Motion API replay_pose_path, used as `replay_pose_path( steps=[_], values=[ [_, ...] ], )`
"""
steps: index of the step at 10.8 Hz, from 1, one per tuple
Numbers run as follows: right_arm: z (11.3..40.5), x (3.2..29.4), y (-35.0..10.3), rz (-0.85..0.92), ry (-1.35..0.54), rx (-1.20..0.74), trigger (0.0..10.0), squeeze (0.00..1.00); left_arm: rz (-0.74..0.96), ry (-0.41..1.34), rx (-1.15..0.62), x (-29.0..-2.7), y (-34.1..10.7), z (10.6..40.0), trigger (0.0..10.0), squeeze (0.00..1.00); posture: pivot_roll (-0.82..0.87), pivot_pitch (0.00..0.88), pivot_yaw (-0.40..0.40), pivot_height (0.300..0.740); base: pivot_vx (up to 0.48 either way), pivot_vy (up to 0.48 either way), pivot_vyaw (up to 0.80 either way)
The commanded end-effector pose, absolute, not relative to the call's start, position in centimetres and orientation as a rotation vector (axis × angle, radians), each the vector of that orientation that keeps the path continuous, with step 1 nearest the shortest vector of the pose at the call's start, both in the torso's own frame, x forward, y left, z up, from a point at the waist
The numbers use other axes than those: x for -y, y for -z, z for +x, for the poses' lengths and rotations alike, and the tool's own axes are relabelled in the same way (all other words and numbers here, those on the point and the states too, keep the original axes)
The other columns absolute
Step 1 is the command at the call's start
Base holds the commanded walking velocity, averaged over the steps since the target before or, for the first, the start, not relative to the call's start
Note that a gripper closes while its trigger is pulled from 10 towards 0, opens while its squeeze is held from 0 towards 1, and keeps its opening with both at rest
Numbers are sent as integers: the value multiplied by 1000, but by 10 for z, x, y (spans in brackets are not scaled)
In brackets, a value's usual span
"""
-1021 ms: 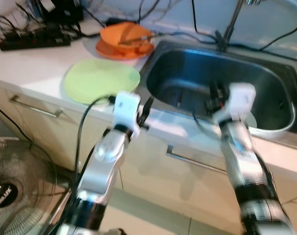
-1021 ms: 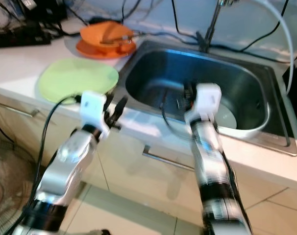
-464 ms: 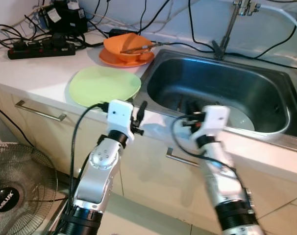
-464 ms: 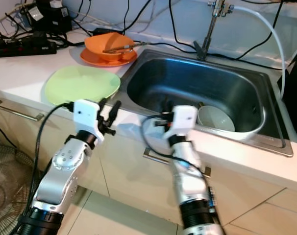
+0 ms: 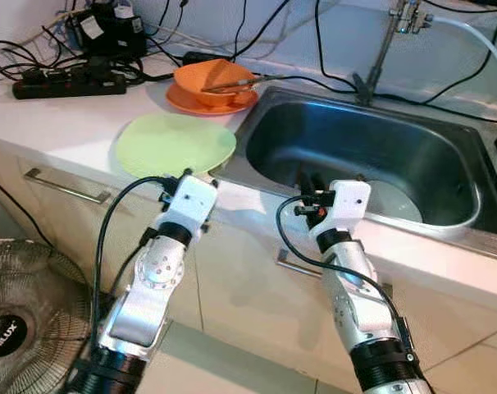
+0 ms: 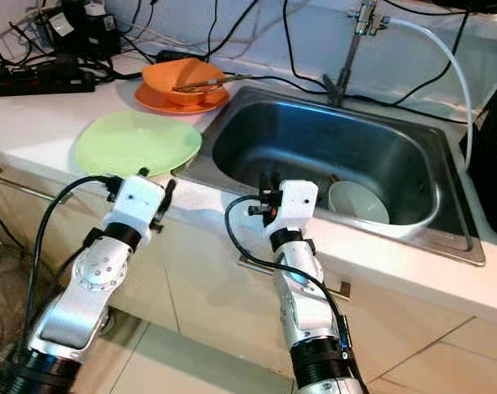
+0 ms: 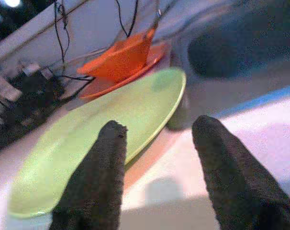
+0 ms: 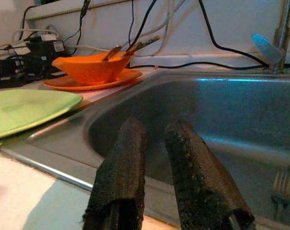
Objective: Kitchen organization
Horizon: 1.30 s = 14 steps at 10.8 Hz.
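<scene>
Nothing is held yet, so the task is judged to be at an early stage.

Left gripper: fingers spread wide and empty, poised at the counter's front edge. The green plate lies flat on the counter directly ahead of the fingertips, near but not touched. Beyond the plate, further ahead, an orange bowl sits on an orange plate, with utensils resting in it.

Right gripper: fingers drawn close with a narrow gap, nothing between them, held over the front rim of the sink. To the right and below, inside the basin, a pale bowl rests at the bottom; a fork is seen on the basin floor in the right wrist view.

Remaining, as judged: plate, orange bowl set and sink contents are all still to be sorted. No item appears put away. The green plate is the likeliest first pick for the left gripper, though its flat lie may make the rim awkward to catch.
</scene>
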State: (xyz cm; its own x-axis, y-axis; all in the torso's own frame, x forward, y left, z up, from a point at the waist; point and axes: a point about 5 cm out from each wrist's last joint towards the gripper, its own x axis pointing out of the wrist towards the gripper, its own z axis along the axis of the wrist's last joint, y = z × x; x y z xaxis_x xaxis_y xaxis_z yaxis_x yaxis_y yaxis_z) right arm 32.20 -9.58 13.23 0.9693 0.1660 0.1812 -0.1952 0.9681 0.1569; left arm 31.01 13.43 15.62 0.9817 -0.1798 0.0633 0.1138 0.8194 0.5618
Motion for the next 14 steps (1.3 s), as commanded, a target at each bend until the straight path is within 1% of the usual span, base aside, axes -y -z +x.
replay_pose_path(
  steps=[1, 2, 4, 6, 8, 11, 14],
  values=[
    [321, 97, -129, 172, -176, 146, 10000, 0, 686, 147, 115, -133, -158, 313, 10000, 1000, 119, 5, -38, 740, 0, 0, 0],
    [321, 97, -128, 173, -175, 143, 10000, 0, 805, 146, 133, -134, -161, 315, 10000, 0, 119, 2, -38, 740, 0, 0, 0],
    [322, 96, -128, 178, -172, 135, 10000, 0, 895, 139, 117, -137, -166, 319, 10000, 0, 120, 0, -39, 740, 0, 0, 0],
    [323, 95, -126, 183, -172, 113, 10000, 0, 969, 154, 49, -146, -164, 322, 10000, 0, 123, 0, -42, 740, 0, 0, 0],
    [323, 96, -128, 183, -172, 117, 10000, 0, 1000, 165, -1, -151, -161, 322, 10000, 0, 125, 0, -43, 740, 0, 0, 0],
    [322, 96, -129, 188, -166, 118, 10000, 0, 1083, 152, -76, -160, -158, 328, 10000, 0, 125, 27, -39, 740, 0, 0, 0],
    [322, 95, -129, 191, -169, 111, 10000, 0, 1138, 121, -91, -167, -166, 340, 10000, 0, 128, 43, -40, 740, 0, 0, 0]
  ],
)
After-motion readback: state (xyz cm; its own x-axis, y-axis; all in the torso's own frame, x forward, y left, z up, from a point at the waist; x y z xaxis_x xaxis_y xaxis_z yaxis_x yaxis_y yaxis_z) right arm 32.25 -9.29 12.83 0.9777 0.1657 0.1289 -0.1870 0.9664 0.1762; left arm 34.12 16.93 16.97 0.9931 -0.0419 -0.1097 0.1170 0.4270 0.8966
